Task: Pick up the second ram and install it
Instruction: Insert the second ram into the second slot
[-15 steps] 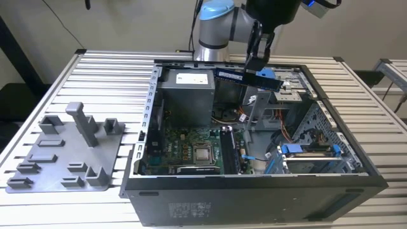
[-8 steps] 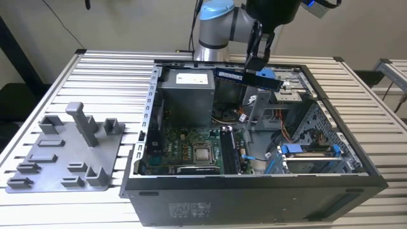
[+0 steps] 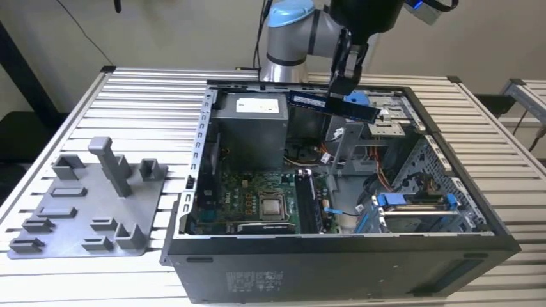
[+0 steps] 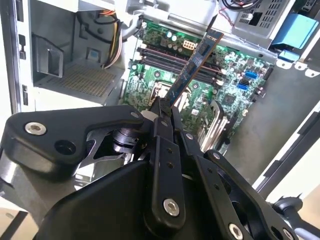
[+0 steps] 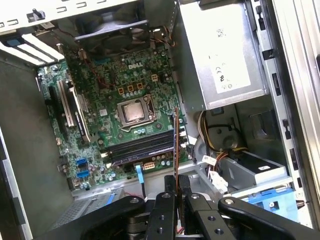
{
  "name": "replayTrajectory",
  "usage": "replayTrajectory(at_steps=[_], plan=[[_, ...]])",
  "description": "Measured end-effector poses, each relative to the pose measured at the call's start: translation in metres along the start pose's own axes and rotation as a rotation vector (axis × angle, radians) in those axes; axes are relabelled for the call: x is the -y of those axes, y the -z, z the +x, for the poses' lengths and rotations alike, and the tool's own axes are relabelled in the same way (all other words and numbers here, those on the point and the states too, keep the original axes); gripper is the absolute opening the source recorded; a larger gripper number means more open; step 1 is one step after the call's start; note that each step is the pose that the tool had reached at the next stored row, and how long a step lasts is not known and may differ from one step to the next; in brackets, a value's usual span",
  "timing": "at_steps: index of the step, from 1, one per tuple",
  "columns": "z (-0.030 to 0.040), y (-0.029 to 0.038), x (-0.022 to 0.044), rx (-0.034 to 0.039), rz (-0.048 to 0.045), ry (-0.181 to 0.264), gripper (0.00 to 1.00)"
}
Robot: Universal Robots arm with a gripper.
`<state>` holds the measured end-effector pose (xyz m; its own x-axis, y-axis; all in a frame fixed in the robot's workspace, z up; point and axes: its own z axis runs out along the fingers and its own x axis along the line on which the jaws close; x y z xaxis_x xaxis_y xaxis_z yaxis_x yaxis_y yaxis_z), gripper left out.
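claw (image 3: 341,89) clamped on ram (image 3: 334,106), above open case (image 3: 324,262) | slots (image 5: 142,146) beneath | likely best: match stick edge to free slot, keep level, press straight

The second ram (image 3: 334,106) sits clamped in the gripper (image 3: 341,87) above the case (image 3: 341,249). The motherboard (image 3: 247,192) lies below the gripper. The tray (image 3: 73,230) rests well apart on the surface (image 3: 145,115).

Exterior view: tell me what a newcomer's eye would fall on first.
The gripper holds the second ram in the air above the open computer case. Inside the case lies the green motherboard. A grey tray of blocks sits on the slatted table at the exterior view's left.
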<state>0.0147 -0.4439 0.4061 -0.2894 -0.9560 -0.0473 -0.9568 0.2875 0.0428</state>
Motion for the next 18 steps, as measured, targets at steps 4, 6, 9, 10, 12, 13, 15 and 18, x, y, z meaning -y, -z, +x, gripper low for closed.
replayTrajectory(at_steps=[4, 6, 9, 10, 12, 13, 15, 18], plan=[[0.0000, 0.0000, 0.0000, 0.0011, 0.0013, -0.026, 0.14], [0.0000, 0.0000, 0.0000, 0.0017, 0.0019, -0.040, 0.14], [0.0000, 0.0000, 0.0000, 0.0027, 0.0029, -0.061, 0.14], [0.0000, 0.0000, 0.0000, 0.0029, 0.0032, -0.068, 0.14], [0.0000, 0.0000, 0.0000, 0.0035, 0.0039, -0.081, 0.14], [0.0000, 0.0000, 0.0000, 0.0038, 0.0041, -0.088, 0.14], [0.0000, 0.0000, 0.0000, 0.0043, 0.0048, -0.100, 0.14], [0.0000, 0.0000, 0.0000, 0.0050, 0.0055, -0.116, 0.14]])
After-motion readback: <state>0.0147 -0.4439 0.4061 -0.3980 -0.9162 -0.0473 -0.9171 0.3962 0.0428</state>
